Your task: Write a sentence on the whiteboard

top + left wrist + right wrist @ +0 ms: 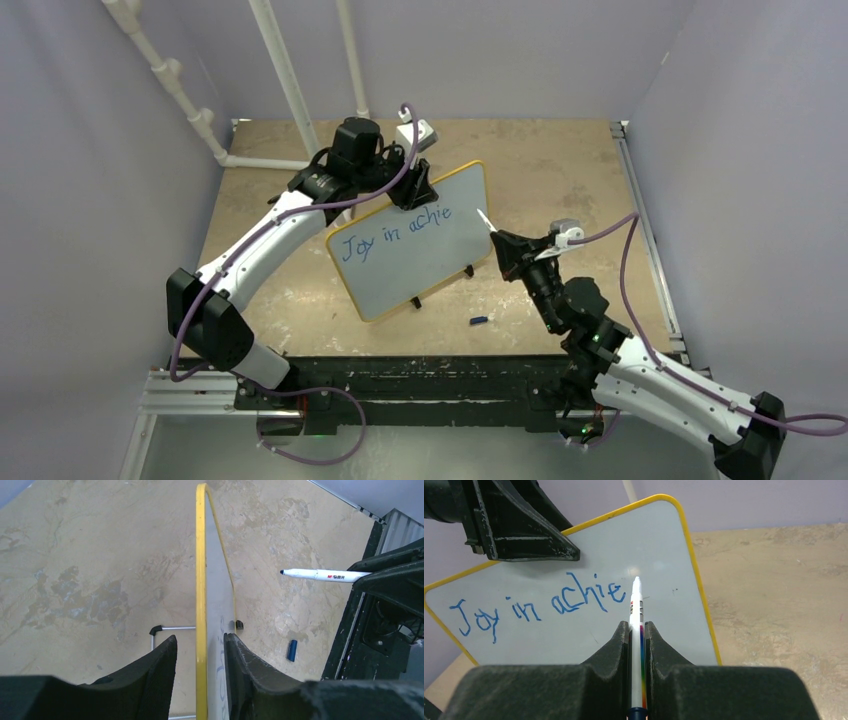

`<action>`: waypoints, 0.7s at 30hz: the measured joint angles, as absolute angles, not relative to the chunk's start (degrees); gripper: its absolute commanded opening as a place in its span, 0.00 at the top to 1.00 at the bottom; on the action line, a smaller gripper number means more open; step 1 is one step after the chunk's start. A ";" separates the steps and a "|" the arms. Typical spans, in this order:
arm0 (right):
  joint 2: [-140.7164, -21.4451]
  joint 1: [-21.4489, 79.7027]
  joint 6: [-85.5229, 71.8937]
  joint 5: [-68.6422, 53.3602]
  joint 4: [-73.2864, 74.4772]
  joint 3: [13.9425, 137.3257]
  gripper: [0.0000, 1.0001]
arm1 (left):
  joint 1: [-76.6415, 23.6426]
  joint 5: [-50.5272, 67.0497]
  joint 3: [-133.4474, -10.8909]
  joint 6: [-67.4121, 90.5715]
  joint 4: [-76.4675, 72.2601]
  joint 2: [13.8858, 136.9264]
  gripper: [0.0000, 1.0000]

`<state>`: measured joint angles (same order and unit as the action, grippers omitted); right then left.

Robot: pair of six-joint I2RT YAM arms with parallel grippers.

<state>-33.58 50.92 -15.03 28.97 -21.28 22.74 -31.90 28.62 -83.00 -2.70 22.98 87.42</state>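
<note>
The whiteboard (420, 265) stands tilted at mid-table on its small black feet, yellow rim (201, 580) edge-on in the left wrist view. Blue writing, the sentence (395, 232), reads "Joy in achie" (539, 605). My left gripper (415, 190) straddles the board's top edge, open (200, 636): a gap shows between the left finger and the rim. My right gripper (503, 242) is shut (637, 625) on a white marker (636, 600). The marker (485, 220) points at the board, its tip just right of the last letter and off the surface (325, 575).
A blue marker cap (479, 321) lies on the table in front of the board (292, 650). White pipes (180, 90) run along the back left wall. A metal rail (645, 230) borders the table's right side, a black frame (420, 375) its near edge.
</note>
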 measured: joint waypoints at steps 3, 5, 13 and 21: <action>-33.58 50.92 -15.18 28.75 -20.56 22.57 1.00 | -31.90 27.81 -83.26 -2.33 22.81 87.42 0.49; -33.56 50.92 -15.33 28.75 -20.53 22.35 1.00 | -31.90 27.35 -83.50 -2.07 22.65 87.44 0.42; -32.99 50.92 -15.73 28.14 -20.99 21.08 1.00 | -31.90 26.81 -86.78 0.30 20.01 88.75 0.26; -35.05 50.92 -14.35 25.43 -23.92 20.80 1.00 | -31.92 26.74 -87.57 1.06 18.92 92.09 0.20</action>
<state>-35.05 50.92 -14.35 25.43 -23.92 20.80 -31.92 26.74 -87.57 1.06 18.92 92.09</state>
